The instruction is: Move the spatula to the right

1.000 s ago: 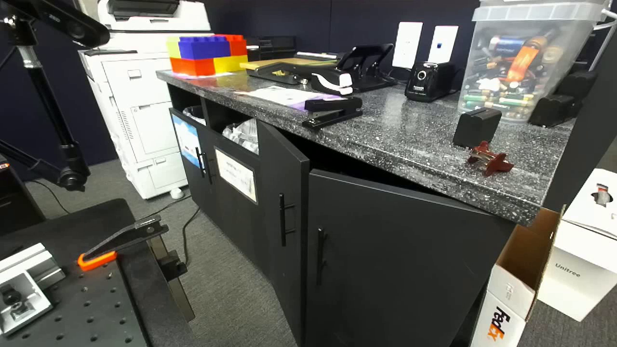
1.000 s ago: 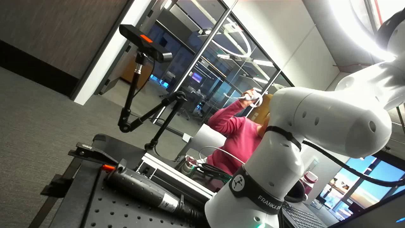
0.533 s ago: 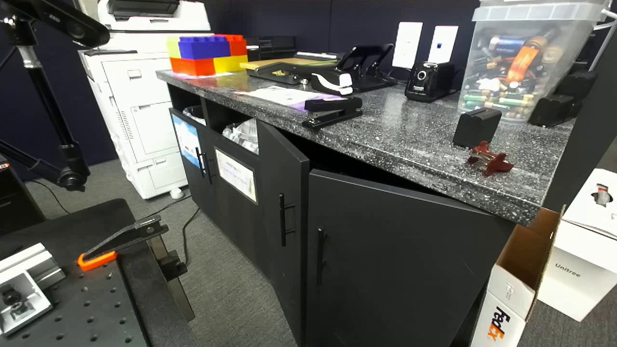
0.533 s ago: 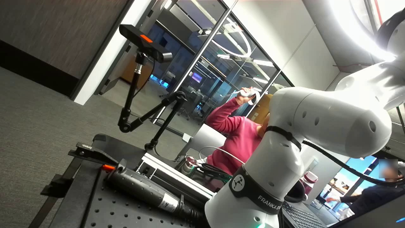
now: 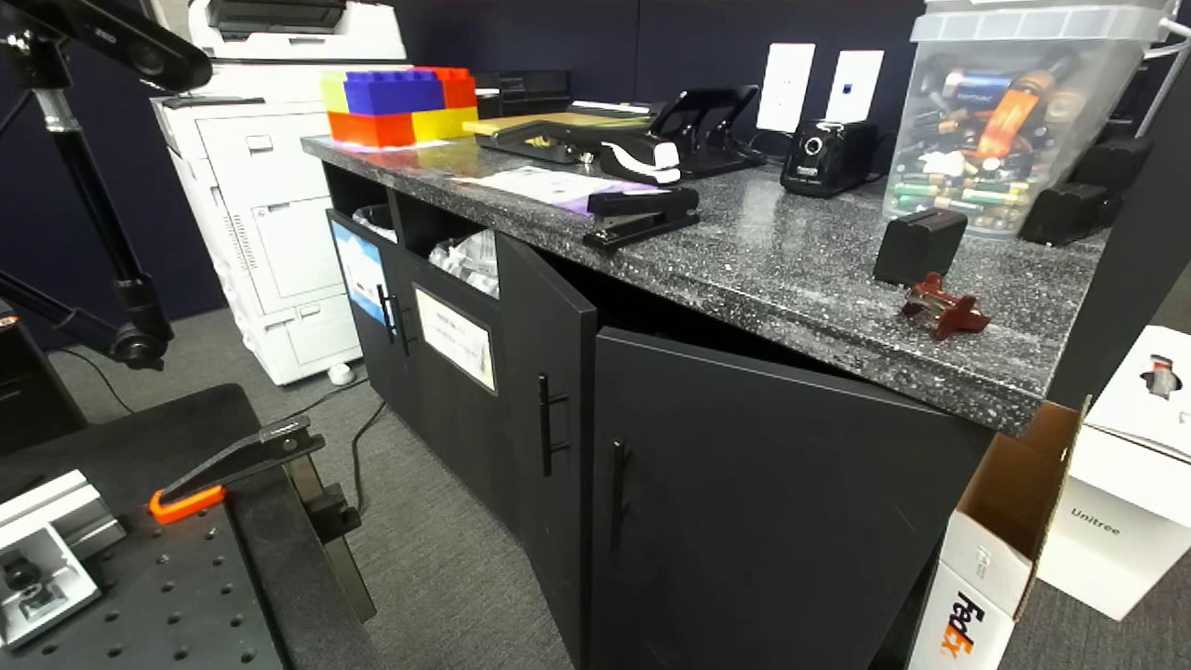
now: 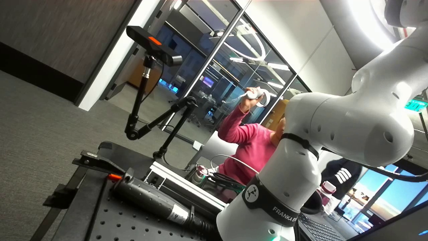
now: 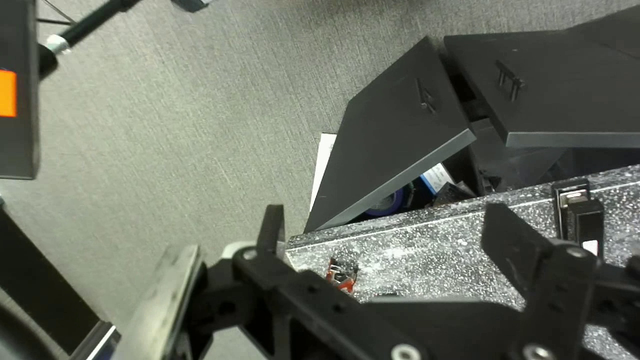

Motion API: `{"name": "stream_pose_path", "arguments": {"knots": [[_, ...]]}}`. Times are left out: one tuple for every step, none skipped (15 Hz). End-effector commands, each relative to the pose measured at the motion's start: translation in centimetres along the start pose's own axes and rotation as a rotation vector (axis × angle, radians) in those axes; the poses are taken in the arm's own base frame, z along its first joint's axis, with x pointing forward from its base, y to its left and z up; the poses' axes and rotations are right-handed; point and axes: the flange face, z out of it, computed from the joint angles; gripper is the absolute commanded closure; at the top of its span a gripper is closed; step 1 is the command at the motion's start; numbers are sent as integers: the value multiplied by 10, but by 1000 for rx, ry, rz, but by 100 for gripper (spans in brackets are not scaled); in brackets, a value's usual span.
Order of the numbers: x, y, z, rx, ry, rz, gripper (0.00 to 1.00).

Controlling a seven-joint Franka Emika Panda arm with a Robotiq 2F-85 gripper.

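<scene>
Black and slim, the stapler (image 5: 647, 203), presumably the task's "spatula", rests near the front edge of the speckled counter (image 5: 791, 256). The arm (image 6: 354, 127) has just shifted its upper links; the stapler has not stirred, so its rightward move looks unstarted. The gripper (image 7: 387, 220) stands wide, holding nothing. The stapler's long axis runs crosswise to that edge, its mouth, too small for certainty, apparently facing outward.

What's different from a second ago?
In an exterior view, the robot's upper arm has tilted higher, the hand of the person in pink has moved left and up, and someone in dark clothes has appeared. The gripper is open; its earlier state isn't shown. The black stapler and small red object stayed put.
</scene>
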Motion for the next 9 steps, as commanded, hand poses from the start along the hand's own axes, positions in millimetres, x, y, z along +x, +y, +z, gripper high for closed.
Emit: {"name": "stream_pose_path", "arguments": {"knots": [[67,-26,53,78,-27,-2,0],[81,-36,71,103,-36,0,0],[94,-46,90,115,-46,-3,0],[107,-58,107,139,-51,1,0],[119,-70,123,151,-61,-2,0],[131,-85,137,166,-64,-4,0],[142,-99,148,191,-64,-1,0],[152,-114,158,209,-71,-10,0],[158,-131,166,228,-86,-21,0]]}}
